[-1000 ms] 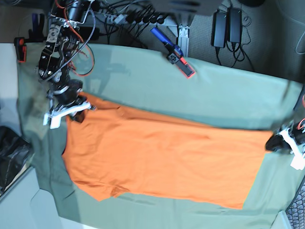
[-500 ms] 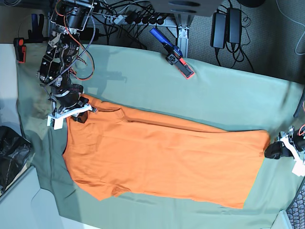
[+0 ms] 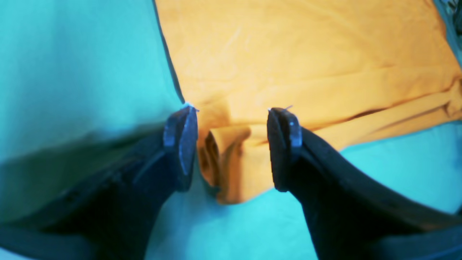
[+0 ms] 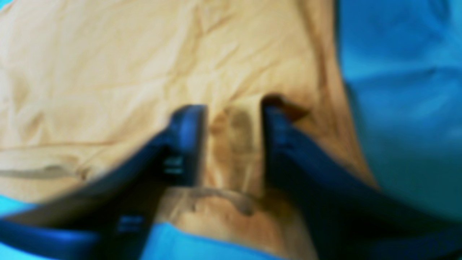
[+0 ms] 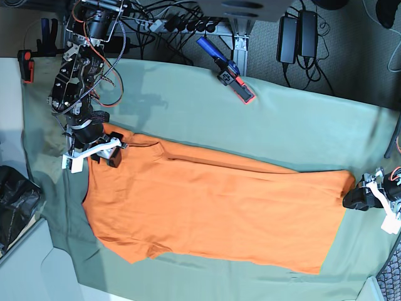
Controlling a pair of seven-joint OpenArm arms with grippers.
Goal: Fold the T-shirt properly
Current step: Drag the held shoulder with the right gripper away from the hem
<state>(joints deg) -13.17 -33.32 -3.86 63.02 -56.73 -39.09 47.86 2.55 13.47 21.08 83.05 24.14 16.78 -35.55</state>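
The orange T-shirt [image 5: 213, 207] lies flat and lengthwise on the sage-green sheet [image 5: 301, 125]. My left gripper [image 5: 352, 199] is at the shirt's right end. In the left wrist view the left gripper [image 3: 232, 112] is open, its jaws astride a bunched corner of the T-shirt [image 3: 306, 54]. My right gripper [image 5: 108, 152] is at the shirt's upper left corner. In the blurred right wrist view the right gripper [image 4: 231, 108] is open, with a raised fold of the T-shirt [image 4: 108, 54] between its jaws. The collar and tag are hidden.
A blue and red clamp tool [image 5: 227, 69] lies on the sheet's far edge. Power bricks [image 5: 297, 31] and cables sit behind the table. A black bag [image 5: 15, 200] is at the left. A red clamp [image 5: 26, 63] sits at the far left corner.
My left gripper has moved left and down to the shirt's right corner. My right gripper has shifted slightly right onto the shirt's upper left corner.
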